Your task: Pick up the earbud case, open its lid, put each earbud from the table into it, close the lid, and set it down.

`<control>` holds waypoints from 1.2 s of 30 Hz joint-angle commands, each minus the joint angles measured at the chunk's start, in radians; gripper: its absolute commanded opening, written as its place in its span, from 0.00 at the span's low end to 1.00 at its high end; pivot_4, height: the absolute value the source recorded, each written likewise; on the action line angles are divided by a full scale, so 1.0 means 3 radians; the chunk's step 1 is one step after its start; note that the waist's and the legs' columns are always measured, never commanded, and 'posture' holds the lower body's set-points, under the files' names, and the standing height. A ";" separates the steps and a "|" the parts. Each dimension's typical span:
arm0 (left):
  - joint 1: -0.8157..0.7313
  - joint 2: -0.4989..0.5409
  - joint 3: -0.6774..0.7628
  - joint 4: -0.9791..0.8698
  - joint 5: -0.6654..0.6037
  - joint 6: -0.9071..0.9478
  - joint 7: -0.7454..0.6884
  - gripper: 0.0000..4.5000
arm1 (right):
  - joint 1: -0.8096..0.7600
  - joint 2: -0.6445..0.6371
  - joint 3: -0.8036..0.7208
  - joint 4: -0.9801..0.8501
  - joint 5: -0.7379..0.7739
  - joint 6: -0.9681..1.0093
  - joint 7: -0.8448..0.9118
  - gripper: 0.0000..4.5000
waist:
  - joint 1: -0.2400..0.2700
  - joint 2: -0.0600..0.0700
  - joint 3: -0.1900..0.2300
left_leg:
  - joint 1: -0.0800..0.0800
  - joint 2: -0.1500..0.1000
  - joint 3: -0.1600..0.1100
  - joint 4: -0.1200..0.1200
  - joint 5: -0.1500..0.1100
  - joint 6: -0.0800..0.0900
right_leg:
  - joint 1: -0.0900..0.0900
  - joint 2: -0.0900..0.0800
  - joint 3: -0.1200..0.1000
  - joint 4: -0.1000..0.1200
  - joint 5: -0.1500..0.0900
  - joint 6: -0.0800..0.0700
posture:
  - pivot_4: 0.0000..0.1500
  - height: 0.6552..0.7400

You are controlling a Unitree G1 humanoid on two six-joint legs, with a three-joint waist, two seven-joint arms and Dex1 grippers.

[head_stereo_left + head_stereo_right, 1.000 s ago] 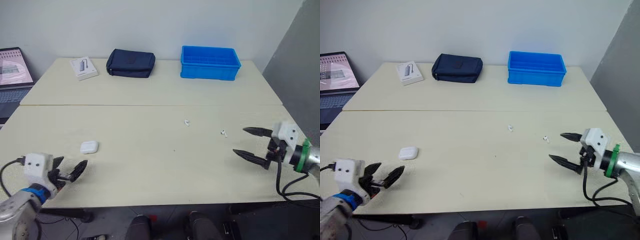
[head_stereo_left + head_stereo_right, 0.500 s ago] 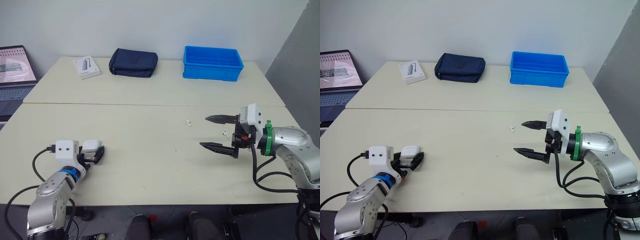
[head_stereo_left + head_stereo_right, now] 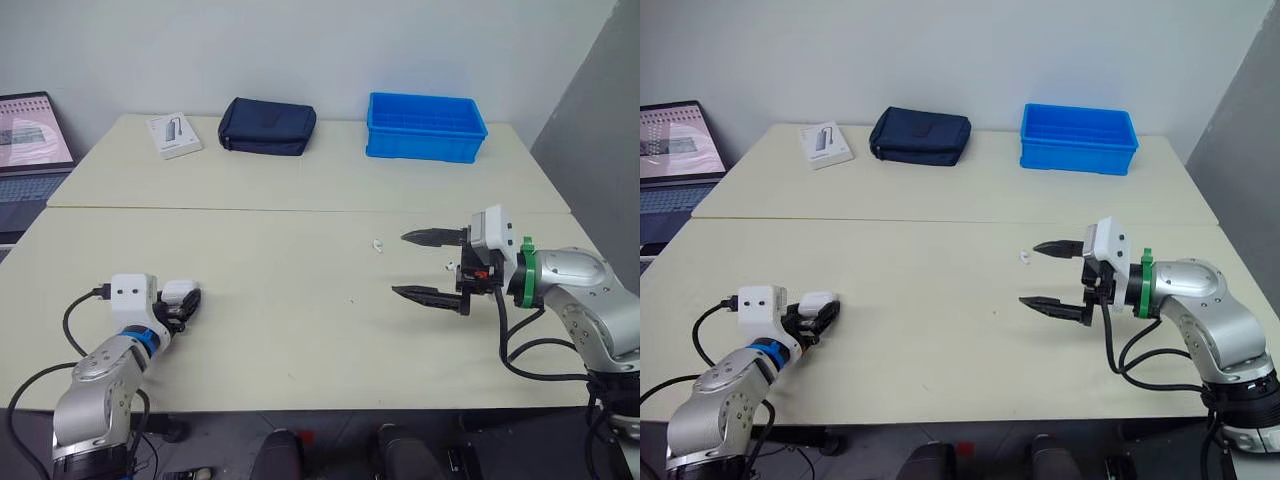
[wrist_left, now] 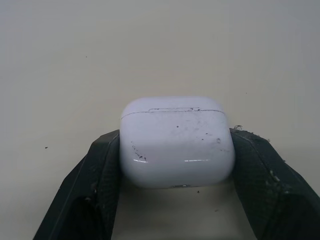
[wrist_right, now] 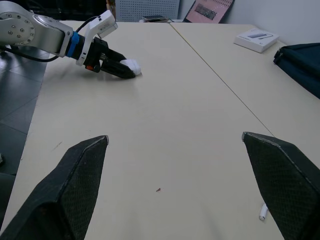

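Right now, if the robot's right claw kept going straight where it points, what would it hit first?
Probably nothing soon: the right gripper points across the table, and the left gripper, shut on the earbud case, seems off that line.

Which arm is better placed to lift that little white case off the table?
Left. The left gripper has its jaws against both sides of the earbud case; the right gripper hangs open across the table, by the earbuds.
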 commanded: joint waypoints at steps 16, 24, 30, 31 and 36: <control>-0.0231 0.0218 -0.1668 -0.0396 0.0300 -0.2231 -0.2188 0.62 | -0.0139 0.0331 -0.0009 -0.0539 0.0936 0.1996 -0.0990 1.00 | 0.0075 -0.0002 0.0002 | -0.0005 0.0003 0.0000 -0.0002 0.0000 0.0000 | -0.0004 0.0000 0.0000 -0.0001 -0.0013 -0.0024 | 1.00 1.00; -0.0496 -0.0058 -0.1803 0.0018 0.0446 -0.3028 -0.2210 0.62 | -0.0360 0.0983 -0.0247 -0.0324 0.1602 0.3173 -0.1762 1.00 | 0.0070 -0.0002 0.0002 | -0.0011 0.0005 -0.0006 -0.0001 -0.0001 0.0002 | -0.0007 0.0007 -0.0004 0.0001 -0.0004 -0.0008 | 1.00 1.00; -0.0609 -0.0092 -0.1820 0.0183 0.0447 -0.3281 -0.2222 0.62 | -0.0429 0.1278 -0.0340 -0.0220 0.1769 0.3490 -0.2047 1.00 | 0.0067 -0.0002 0.0002 | -0.0015 0.0004 -0.0006 0.0000 -0.0001 0.0002 | -0.0008 0.0007 -0.0004 -0.0002 -0.0002 -0.0004 | 1.00 1.00; -0.0614 -0.0089 -0.1827 0.0192 0.0446 -0.3316 -0.2230 0.62 | -0.0439 0.1328 -0.0366 -0.0192 0.1788 0.3519 -0.2089 1.00 | 0.0066 -0.0002 0.0002 | -0.0017 0.0004 -0.0008 0.0000 -0.0001 0.0002 | -0.0009 0.0007 -0.0005 -0.0002 -0.0002 -0.0004 | 1.00 1.00; -0.0597 -0.0073 -0.1859 0.0203 0.0463 -0.3433 -0.2240 0.62 | -0.0471 0.1474 -0.0460 -0.0094 0.1885 0.3644 -0.2196 1.00 | 0.0061 -0.0001 0.0002 | -0.0022 0.0005 -0.0010 0.0000 -0.0001 0.0002 | -0.0013 0.0009 -0.0007 -0.0001 -0.0002 -0.0004 | 1.00 1.00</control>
